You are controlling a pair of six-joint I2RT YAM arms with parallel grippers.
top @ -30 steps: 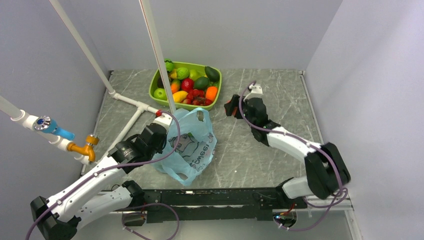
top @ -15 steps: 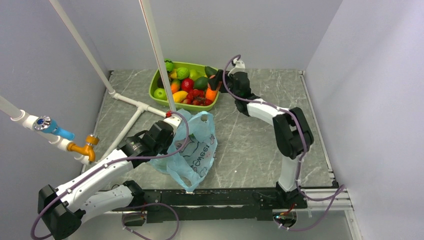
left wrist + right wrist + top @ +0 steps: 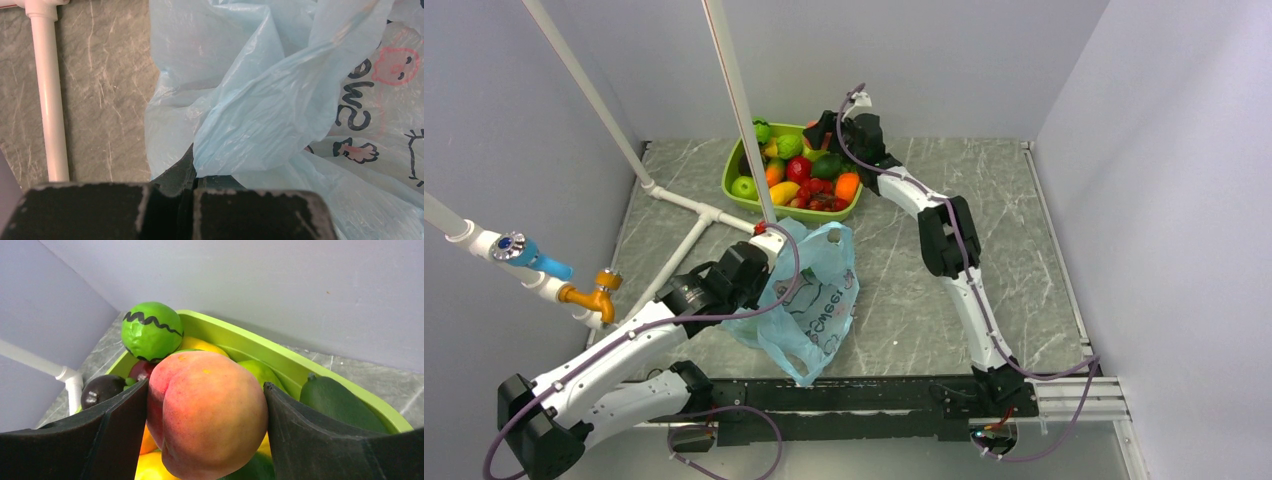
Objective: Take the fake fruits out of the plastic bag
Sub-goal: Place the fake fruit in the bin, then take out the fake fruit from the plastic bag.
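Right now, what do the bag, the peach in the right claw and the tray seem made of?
The bag: thin translucent light-blue plastic film, crinkled and folded. The peach: likely hard plastic, smooth painted blush, slight sheen. The tray: rigid lime-green plastic, smooth even rim.

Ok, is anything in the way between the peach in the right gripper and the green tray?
Nothing visible. The peach in the right gripper hangs over the tray; only fruits already piled there lie beneath.
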